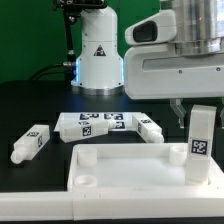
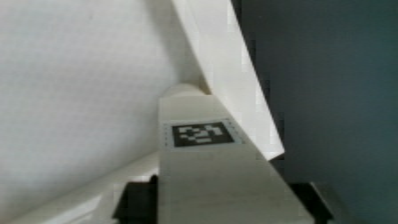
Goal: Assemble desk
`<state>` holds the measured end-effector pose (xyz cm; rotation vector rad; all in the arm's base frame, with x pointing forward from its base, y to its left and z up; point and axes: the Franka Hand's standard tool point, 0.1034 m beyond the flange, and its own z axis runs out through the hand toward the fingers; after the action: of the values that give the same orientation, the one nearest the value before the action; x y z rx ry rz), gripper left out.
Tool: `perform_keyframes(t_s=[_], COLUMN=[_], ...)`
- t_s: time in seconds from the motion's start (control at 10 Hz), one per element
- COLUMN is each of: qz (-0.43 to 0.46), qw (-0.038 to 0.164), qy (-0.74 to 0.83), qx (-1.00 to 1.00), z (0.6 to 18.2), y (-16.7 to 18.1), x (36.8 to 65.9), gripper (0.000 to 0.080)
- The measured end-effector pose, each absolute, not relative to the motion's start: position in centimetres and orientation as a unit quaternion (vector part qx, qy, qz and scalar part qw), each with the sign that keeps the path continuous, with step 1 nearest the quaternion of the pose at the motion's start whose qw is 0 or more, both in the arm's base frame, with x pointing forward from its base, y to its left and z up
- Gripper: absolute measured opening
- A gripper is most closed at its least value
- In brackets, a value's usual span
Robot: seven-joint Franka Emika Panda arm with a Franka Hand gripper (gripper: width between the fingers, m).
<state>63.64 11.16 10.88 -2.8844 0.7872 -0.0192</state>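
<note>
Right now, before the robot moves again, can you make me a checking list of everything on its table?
Surface: black table.
Job's things: rimmed panel lies flat at the front. An upright leg stands at its corner on the exterior view's right. A loose leg lies on the exterior view's left. A second loose leg lies behind the panel.
Clutter: marker board, flat behind the panel.
Grippers: gripper has a finger on each side of the upright leg and looks shut on it.
Cables: black ones at the back left, by the white robot base.
Surroundings: white robot base at the back.
</note>
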Motion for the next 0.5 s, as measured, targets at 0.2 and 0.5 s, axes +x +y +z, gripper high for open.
perform_keyframes(t_s=[0.2,0.5], qz=[0.010,0.020], qw=[0.076,0.093], qy=[0.461,0.547], qx=[-0.884,-0.832], z=[10.80,10.74], y=[11.78,11.62], x=[63.34,63.58], gripper=[0.0295,0.0294])
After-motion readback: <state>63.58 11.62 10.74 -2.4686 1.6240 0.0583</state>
